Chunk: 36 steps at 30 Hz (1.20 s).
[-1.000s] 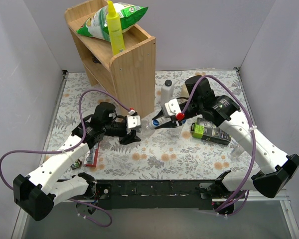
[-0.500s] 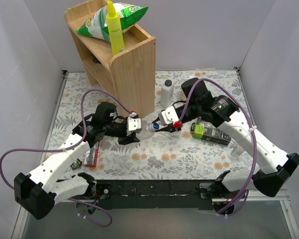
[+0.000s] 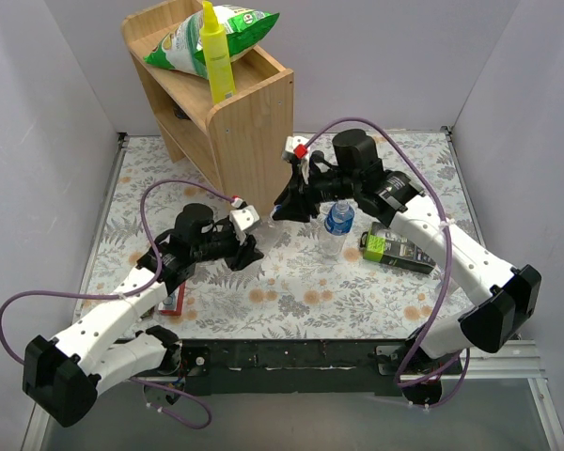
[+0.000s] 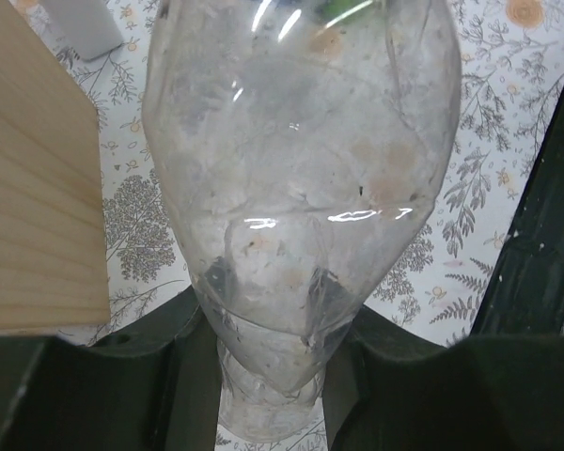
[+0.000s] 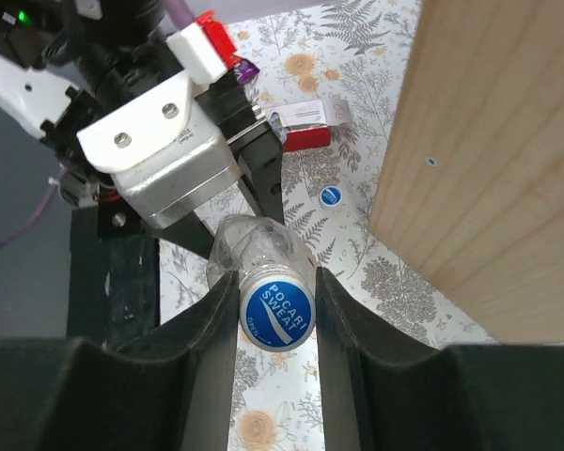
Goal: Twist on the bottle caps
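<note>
A: Fingers first. Left gripper?
B: Clenched on the plain bottle. In the left wrist view it has a finger on each side of the bottle's narrow near end, the end away from the cap.
A: Right gripper?
B: Closed on the blue cap, one finger per side, both touching its rim. The cap sits on the bottle's neck. How far it is threaded, cannot tell.
A: Where is that in the top view?
B: Centre of the frame, just below and right of the wooden shelf. The bottle bridges the two grippers and seems held off the floral cloth.
A: Axis?
B: Lower left to upper right. The far end is in the left gripper, the cap end in the right. The right wrist view looks almost straight down that axis onto the cap's printed face, so the fingers sit square across it.
A: Which arm turns?
B: Likely the right, since it is on the cap and the left only braces. The twist should go about that long axis, or the thread may cross.
A: The other bottle?
B: The labelled bottle stands upright right of centre, near the right gripper, and neither gripper touches it. Whether it is capped is too small to tell.
A: Anything else?
B: A small blue disc lies on the cloth in the right wrist view. Maybe the second cap, not sure.
</note>
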Motion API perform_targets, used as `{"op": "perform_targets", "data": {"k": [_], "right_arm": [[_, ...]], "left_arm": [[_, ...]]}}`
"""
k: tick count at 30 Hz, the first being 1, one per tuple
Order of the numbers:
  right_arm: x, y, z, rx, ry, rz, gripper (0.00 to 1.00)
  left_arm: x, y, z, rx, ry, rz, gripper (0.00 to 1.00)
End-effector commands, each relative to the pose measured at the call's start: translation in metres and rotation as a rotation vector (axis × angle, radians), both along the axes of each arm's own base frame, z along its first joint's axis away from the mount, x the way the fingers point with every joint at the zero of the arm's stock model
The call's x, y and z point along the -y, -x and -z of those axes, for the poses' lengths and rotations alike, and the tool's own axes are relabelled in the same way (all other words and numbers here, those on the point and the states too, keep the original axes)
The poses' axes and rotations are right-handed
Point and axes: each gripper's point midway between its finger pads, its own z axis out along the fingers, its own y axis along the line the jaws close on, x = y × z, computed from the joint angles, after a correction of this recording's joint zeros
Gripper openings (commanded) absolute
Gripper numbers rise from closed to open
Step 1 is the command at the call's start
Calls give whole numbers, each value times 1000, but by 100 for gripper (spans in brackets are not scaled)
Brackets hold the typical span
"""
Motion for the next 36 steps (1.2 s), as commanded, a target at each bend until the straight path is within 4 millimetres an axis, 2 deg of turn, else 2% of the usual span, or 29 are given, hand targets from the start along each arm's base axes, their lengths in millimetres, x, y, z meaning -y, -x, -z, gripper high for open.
{"op": "perform_targets", "data": {"k": [1, 2, 3, 4, 5, 7, 9, 10, 11, 12, 13, 14, 15, 17, 27, 36], "right_arm": [[-10, -3, -19, -159, -76, 26, 15], [-4, 1, -25, -164, -74, -3, 26], [3, -5, -34, -80, -82, -35, 34], [8, -7, -59, -15, -109, -43, 45], [16, -4, -58, -23, -81, -53, 52], [28, 1, -75, 105, -85, -112, 61], [42, 26, -64, 124, -36, -213, 62], [46, 30, -58, 239, -25, -275, 62], [49, 34, -49, 275, -1, -306, 62], [58, 53, -36, 258, 48, -354, 62], [60, 55, -28, 388, 63, -428, 62], [64, 59, -13, 404, 111, -454, 62], [66, 68, -8, 437, 126, -490, 62], [68, 70, 4, 502, 157, -526, 62], [57, 97, 22, 586, 178, -700, 62], [50, 104, 32, 626, 178, -771, 62]], "left_arm": [[12, -19, -33, 50, 89, -55, 0], [10, -14, -25, 49, 49, -19, 0], [13, 0, -19, 25, 41, 61, 0], [9, 15, -6, -31, 2, 114, 0], [8, 25, -2, -40, -13, 166, 0], [3, 45, 8, -49, -56, 276, 0], [0, 52, 12, -11, -85, 339, 0], [-4, 62, 18, -30, -103, 383, 0], [-5, 65, 21, -28, -116, 407, 0], [-8, 68, 25, -12, -137, 441, 0], [-8, 69, 25, -7, -141, 458, 0], [-9, 71, 27, -8, -149, 471, 0], [-10, 73, 29, -16, -158, 487, 0], [-10, 74, 29, 12, -168, 524, 0], [-9, 72, 25, 33, -179, 565, 0], [-1, 67, 16, 17, -152, 564, 0]]}}
